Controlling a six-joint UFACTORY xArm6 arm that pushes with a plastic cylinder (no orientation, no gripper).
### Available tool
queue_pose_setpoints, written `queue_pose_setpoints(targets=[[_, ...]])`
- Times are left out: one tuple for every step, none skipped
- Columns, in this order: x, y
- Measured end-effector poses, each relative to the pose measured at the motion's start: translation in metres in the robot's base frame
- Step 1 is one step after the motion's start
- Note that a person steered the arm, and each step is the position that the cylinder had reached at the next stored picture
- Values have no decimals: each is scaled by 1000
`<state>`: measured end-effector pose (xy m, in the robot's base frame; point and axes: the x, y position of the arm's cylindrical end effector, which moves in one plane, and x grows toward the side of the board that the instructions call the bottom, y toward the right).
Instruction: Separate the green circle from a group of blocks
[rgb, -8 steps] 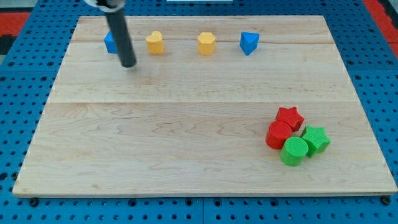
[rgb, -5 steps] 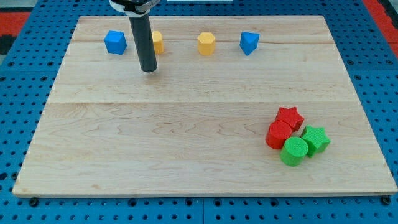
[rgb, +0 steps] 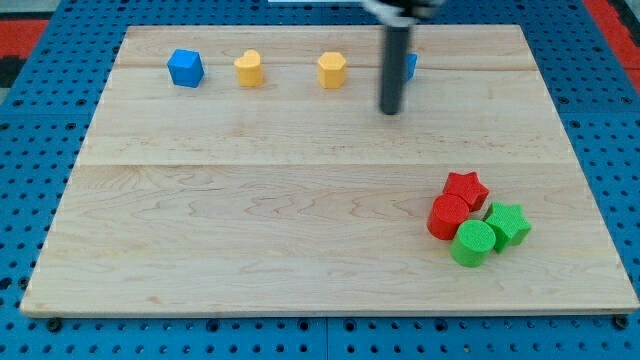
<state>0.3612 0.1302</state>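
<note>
The rod's tip (rgb: 390, 110) stands on the desk (rgb: 250, 200), directly in front of the partly hidden blue block (rgb: 411, 66). There is no hand to spread or pinch; the arm ends in a plain rod.

The green circle (rgb: 473, 243) lies well apart from the tip, toward the view's bottom right. It touches the red circle (rgb: 449, 216) and the green star (rgb: 508, 222); the red star (rgb: 466, 187) sits behind them.

Step in hand, as judged: approach, no contact yet. The next move calls for entering between the green circle and its neighbours, then pushing it toward the view's bottom, without dragging the others along.
</note>
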Motion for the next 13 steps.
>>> queue_pose_setpoints(targets=[[66, 101], [150, 128], [203, 94], [210, 24], [197, -51], [173, -78], [205, -27], [170, -10], [136, -13], [122, -21], [120, -83], [119, -105], [124, -98]])
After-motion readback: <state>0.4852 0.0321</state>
